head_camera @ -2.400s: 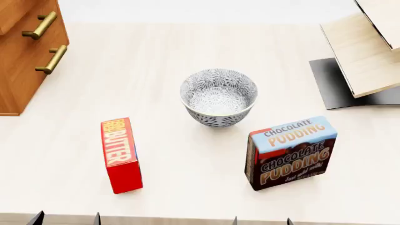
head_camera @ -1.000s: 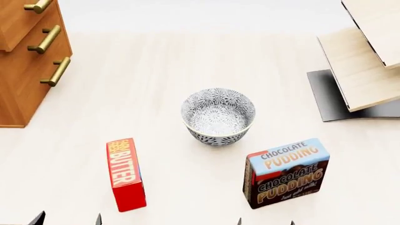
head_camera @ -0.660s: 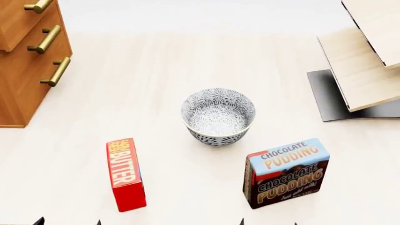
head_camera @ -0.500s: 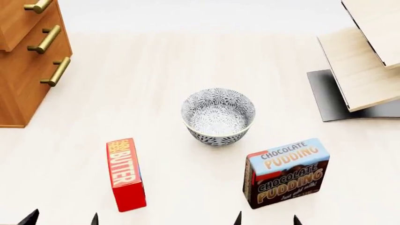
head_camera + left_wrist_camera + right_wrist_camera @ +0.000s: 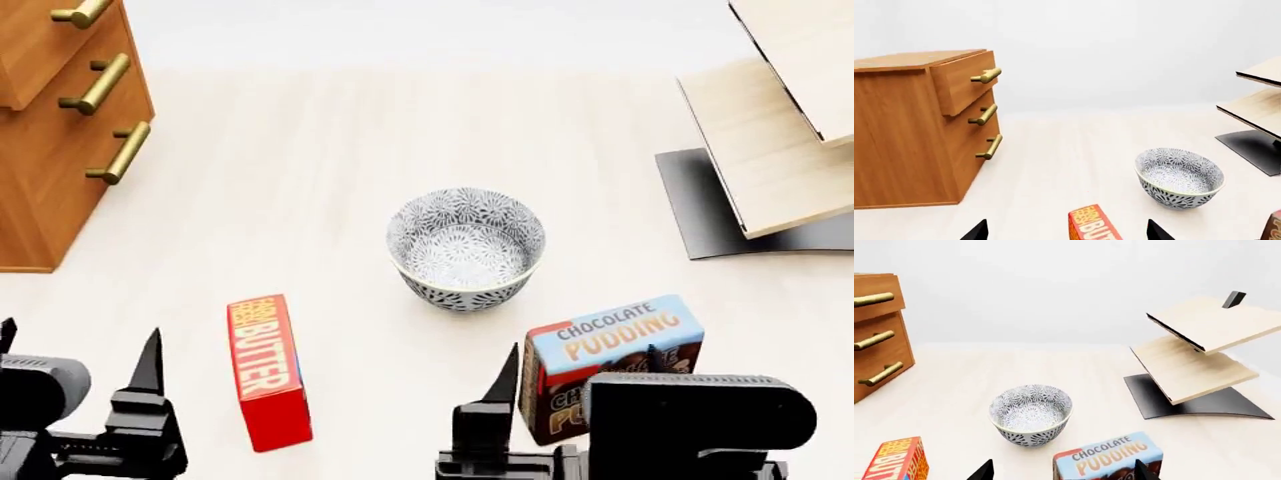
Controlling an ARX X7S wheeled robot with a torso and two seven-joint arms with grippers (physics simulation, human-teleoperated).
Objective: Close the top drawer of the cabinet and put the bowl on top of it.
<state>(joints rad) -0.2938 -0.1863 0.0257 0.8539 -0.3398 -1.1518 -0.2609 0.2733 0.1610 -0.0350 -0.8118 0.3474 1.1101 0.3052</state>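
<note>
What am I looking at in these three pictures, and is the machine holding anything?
It is a simulated two-armed robot. One picture looks down from its head; the other two come from cameras near each pincer. The left pincer and right pincer are both open and hold nothing. On the pale table stand a patterned bowl, a red butter box and a chocolate pudding box. The wooden cabinet stands at the left, its top drawer sticking out. A light-wood shelf stand is at the right.

Bright, even, diffuse light throughout, with only faint soft shadows, no glare, and sharp, undistorted rendering.
</note>
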